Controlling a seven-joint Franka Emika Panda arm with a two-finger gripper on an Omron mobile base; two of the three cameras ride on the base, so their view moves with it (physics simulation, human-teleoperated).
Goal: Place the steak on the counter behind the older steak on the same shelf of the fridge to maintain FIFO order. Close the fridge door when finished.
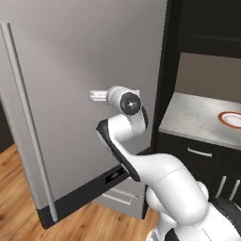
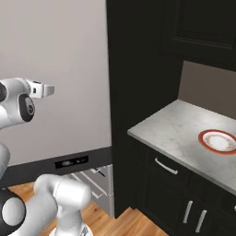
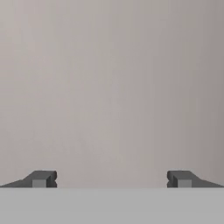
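The fridge door (image 1: 80,61), a large light-grey panel with a long thin handle (image 1: 27,127), stands partly swung and covers the fridge's inside. My gripper (image 1: 95,95) is held against the door's outer face, about mid-height. In the hand view the gripper (image 3: 111,179) is open with nothing between its fingertips (image 3: 43,179), and the flat grey door (image 3: 112,87) is close ahead. From the right base view the gripper (image 2: 45,89) points at the door (image 2: 60,69). Both steaks and the shelf are hidden behind the door. The marble counter (image 1: 195,117) lies to the right.
A red-rimmed plate (image 2: 220,140) sits on the counter (image 2: 175,126). Black cabinets (image 2: 138,69) stand between fridge and counter, with dark drawers below the worktop. Steel fridge drawers (image 1: 120,195) show under the door's lower edge. Wooden floor (image 1: 19,188) lies to the left.
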